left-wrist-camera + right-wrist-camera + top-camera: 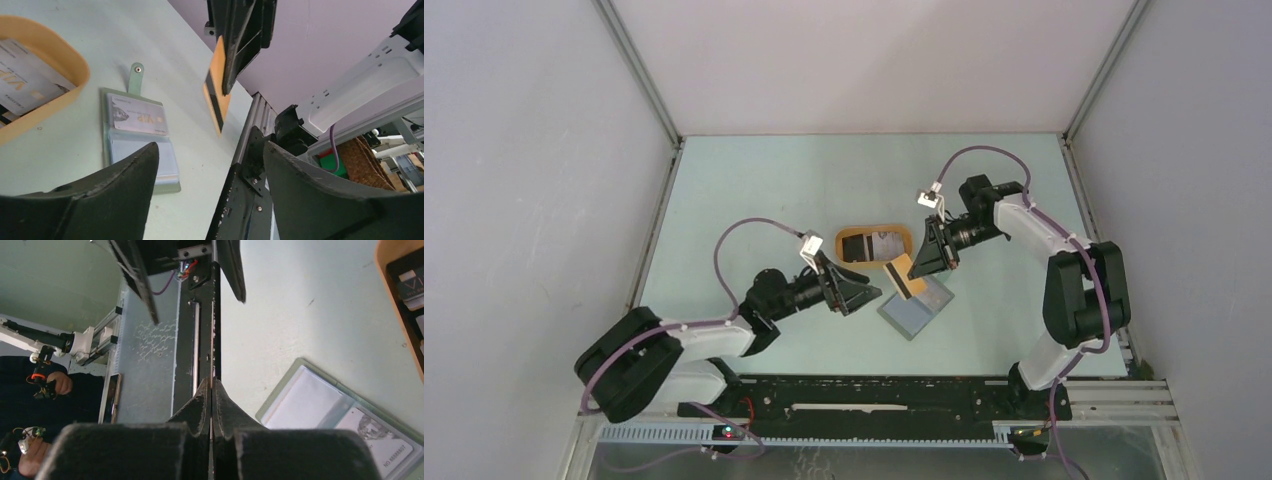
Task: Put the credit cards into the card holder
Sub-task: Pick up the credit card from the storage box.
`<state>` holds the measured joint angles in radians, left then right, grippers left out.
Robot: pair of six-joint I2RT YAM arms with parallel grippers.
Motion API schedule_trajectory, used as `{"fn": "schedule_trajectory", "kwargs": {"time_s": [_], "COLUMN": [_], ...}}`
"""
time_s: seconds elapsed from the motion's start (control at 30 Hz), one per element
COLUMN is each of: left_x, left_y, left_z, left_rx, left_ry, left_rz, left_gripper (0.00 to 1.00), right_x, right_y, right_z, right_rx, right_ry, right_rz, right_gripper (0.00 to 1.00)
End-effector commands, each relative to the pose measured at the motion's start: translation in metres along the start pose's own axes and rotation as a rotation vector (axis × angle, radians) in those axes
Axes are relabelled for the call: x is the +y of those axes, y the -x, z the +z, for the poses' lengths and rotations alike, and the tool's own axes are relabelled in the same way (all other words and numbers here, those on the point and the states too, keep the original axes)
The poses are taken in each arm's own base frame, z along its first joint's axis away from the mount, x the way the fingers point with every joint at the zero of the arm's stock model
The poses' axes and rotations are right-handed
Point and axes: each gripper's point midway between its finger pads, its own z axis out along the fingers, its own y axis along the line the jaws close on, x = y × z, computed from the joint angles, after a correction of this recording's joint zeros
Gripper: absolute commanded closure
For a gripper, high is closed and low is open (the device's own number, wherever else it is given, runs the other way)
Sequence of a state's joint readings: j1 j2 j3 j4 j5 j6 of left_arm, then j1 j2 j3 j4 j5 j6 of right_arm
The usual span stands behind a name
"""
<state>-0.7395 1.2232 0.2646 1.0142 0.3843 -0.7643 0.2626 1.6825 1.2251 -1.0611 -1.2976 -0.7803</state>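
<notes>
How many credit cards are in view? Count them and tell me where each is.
5: a tan card pinched in the right jaws, a whitish card in the card holder, a black card, a grey-white card and part of another light card in the orange tray. More may lie hidden underneath.

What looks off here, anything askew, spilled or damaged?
Nothing stands out. The grey-green fold-over card holder lies open and flat, a whitish card lying squarely on it; the right gripper pinches the tan dark-striped plastic card in the air nearby.
</notes>
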Motion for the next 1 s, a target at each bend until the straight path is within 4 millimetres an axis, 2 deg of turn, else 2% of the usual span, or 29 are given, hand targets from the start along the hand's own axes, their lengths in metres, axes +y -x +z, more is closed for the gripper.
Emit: {"fn": "schedule_trajectory", "kwargs": {"time_s": [0.0,0.17,0.33,0.4,0.43,0.6,0.97], "left_x": [-0.014,-0.03,-0.045,-0.049,-0.049,-0.056,-0.06], "left_y": [0.003,-0.002,-0.005,-0.006,-0.006,-0.004,-0.005], "left_z": [0.008,0.025,0.036,0.036,0.037,0.038,0.029], "left_rx": [-0.048,-0.013,0.008,0.009,0.014,0.014,0.012], "left_ry": [-0.067,-0.144,-0.237,-0.266,-0.27,-0.294,-0.307], "left_rz": [-0.006,-0.021,-0.052,-0.071,-0.072,-0.056,-0.039], "left_gripper": [0.23,0.36,0.67,0.77,0.78,0.68,0.61], "right_x": [0.032,0.038,0.039,0.037,0.036,0.034,0.03], "right_y": [0.011,0.007,0.003,0.002,0.002,0.001,0.005], "right_z": [-0.001,0.01,0.016,0.016,0.016,0.017,0.012], "right_rx": [-0.059,-0.029,0.002,0.009,0.011,0.016,-0.007], "right_ry": [0.081,0.111,0.114,0.108,0.108,0.105,0.093], "right_rz": [-0.124,-0.132,-0.132,-0.127,-0.124,-0.114,-0.103], "right_gripper": [1.0,1.0,1.0,1.0,1.0,1.0,1.0]}}
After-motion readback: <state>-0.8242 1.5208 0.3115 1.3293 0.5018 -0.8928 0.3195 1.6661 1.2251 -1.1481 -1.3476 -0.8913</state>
